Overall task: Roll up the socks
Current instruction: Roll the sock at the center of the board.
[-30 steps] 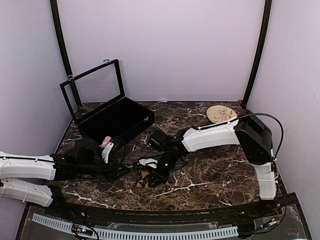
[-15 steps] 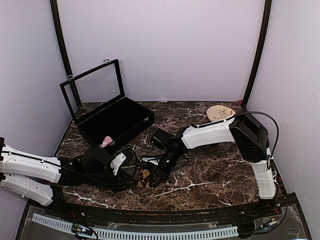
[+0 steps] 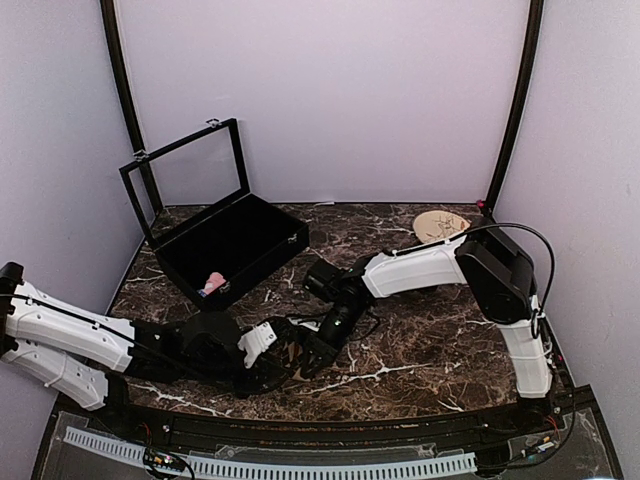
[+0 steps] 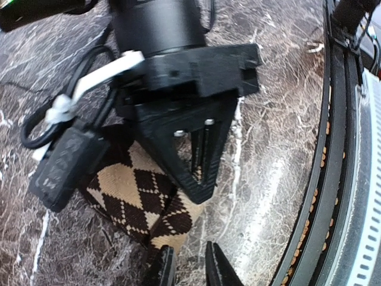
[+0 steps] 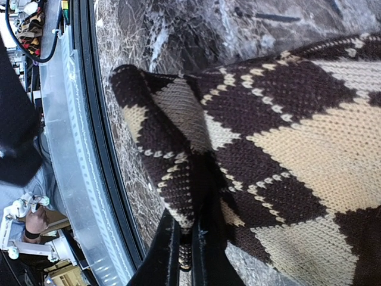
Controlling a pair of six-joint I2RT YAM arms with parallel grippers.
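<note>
The left gripper (image 4: 189, 269) has swept along the near edge of the table (image 3: 420, 350) to the argyle sock (image 4: 134, 199), its jaws narrowing at the sock's corner; I cannot tell if they catch fabric. The right gripper (image 5: 186, 253) stays pinched on a fold, so rolling looks about to start. The pink sock (image 3: 212, 283) lies apart in the black case (image 3: 262, 228).

We log the open black case (image 3: 232, 243) blocking the table's (image 3: 440, 350) far-left corner, and a plate (image 3: 441, 227) far-right. Left arm (image 3: 70, 335) and right arm (image 3: 420, 270) meet at the argyle sock (image 5: 286, 137) near-left. Passable marble near-right.

Coarse knitted argyle sock (image 5: 286, 137) on glossy, marble-look table (image 4: 280, 119); matt black, seemingly plastic right claw (image 5: 186, 250).
</note>
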